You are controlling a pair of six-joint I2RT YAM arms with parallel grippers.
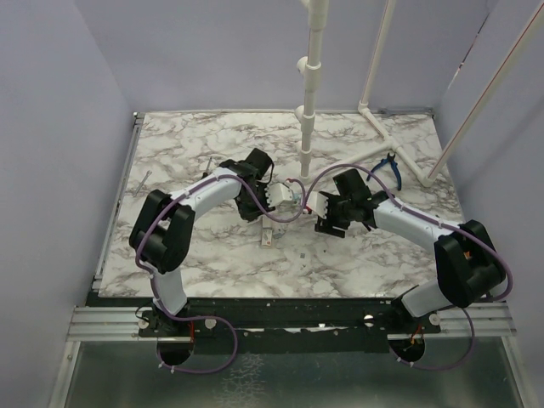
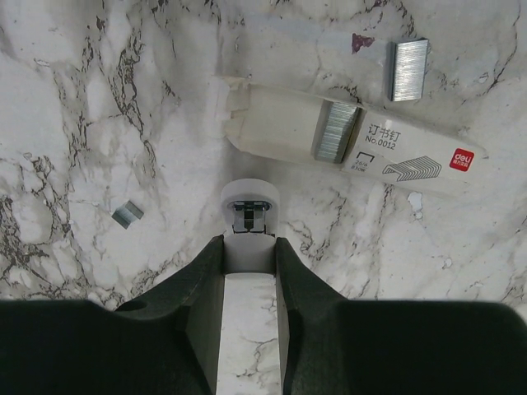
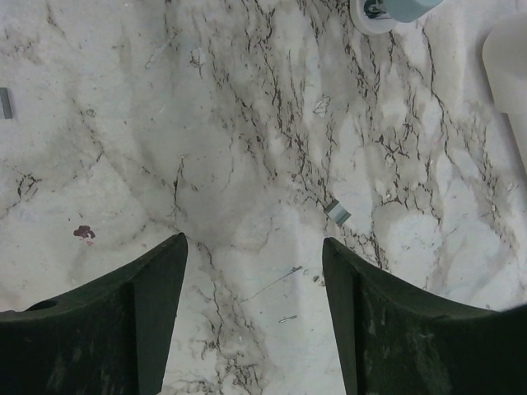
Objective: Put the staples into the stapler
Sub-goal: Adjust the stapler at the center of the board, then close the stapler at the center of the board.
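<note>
Left hand: my left hand (image 2: 249, 247) is closed partway on the stapler (image 2: 249, 206), white body clamped between both fingers.
Stapler: its rounded end, with a metal-lined opening, sticks out past the fingertips and points towards the staple box (image 2: 280, 123).
Right hand: my right hand (image 3: 255, 247) stands wide open and holds nothing, with only bare desk (image 3: 247, 123) between the fingers.
Staples: the staples (image 2: 409, 71) lie loose on the desk just beyond the box, ahead and to the right of the stapler's nose.
Second strip: a second strip (image 2: 336, 132) sits inside the box, at its open part.
Long axis: the loose strip's longer side seems to run away from the left hand.
Nearer arm: from above the two hands sit close together. I judge the free right hand must fetch a strip.
</note>
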